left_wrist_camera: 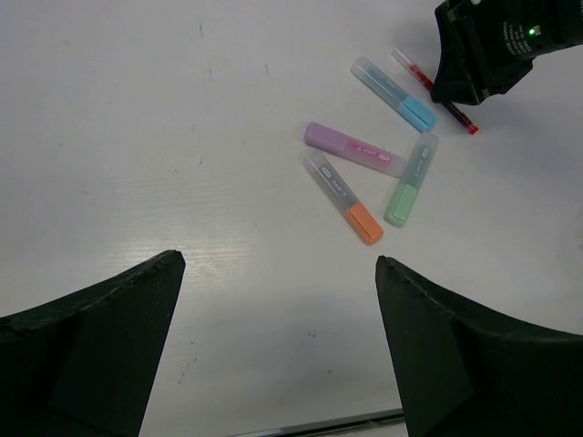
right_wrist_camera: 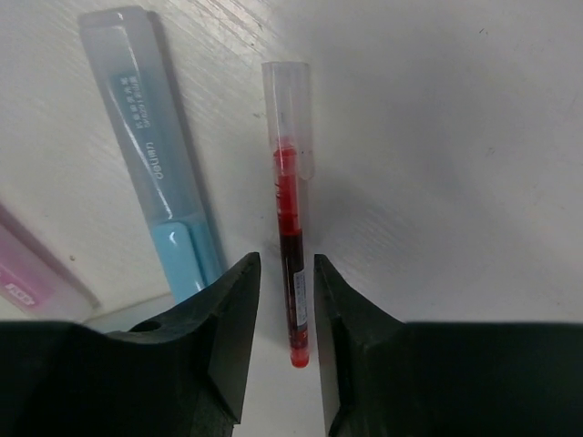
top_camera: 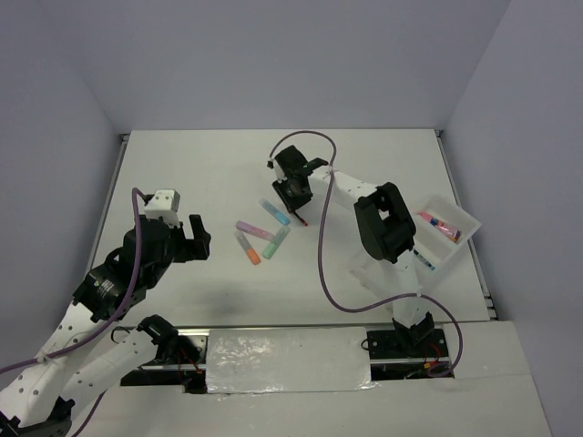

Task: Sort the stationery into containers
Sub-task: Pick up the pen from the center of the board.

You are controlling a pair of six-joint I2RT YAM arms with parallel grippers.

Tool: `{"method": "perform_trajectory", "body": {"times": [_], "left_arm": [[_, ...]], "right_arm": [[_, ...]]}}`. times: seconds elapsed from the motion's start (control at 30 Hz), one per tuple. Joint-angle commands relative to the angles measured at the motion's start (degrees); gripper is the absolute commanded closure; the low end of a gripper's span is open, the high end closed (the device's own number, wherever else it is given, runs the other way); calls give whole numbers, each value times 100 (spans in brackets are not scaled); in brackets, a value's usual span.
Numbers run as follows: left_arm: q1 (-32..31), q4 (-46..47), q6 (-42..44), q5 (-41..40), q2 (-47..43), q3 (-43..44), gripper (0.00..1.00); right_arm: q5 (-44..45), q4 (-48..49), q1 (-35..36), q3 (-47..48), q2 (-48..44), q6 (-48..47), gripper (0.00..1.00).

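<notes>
My right gripper (top_camera: 296, 196) is lowered over the thin red pen (right_wrist_camera: 288, 182) that lies on the table. The jaws straddle the pen's lower end with a small gap on each side (right_wrist_camera: 287, 264). A blue highlighter (right_wrist_camera: 155, 173) lies just left of the pen. Purple (left_wrist_camera: 355, 150), orange (left_wrist_camera: 343, 196) and green (left_wrist_camera: 412, 180) highlighters lie close together on the table. The white tray (top_camera: 455, 208) at the right holds a pink-orange tube (top_camera: 439, 225) and a blue pen (top_camera: 424, 261). My left gripper (left_wrist_camera: 278, 262) is open and empty, left of the highlighters.
The right arm's purple cable (top_camera: 321, 264) loops over the table between the highlighters and the tray. The table's near edge with taped strip (top_camera: 287, 360) runs between the arm bases. Walls close in the table at left, back and right.
</notes>
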Motion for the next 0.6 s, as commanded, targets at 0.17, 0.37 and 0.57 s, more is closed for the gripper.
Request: {"method": "perform_trajectory", "body": {"times": [0.17,0.37,0.57], "left_arm": [[19,171,114,20,-37,26,1],[28,171,106,28,-10,26,1],[19,171,114,55,-28,17,1]], "right_arm": [[322,-224,33,32,259,-187,89],[462,-199,-11,-344,-188,-249,100],[637,259,-512,-2265,-2646,-125,100]]}}
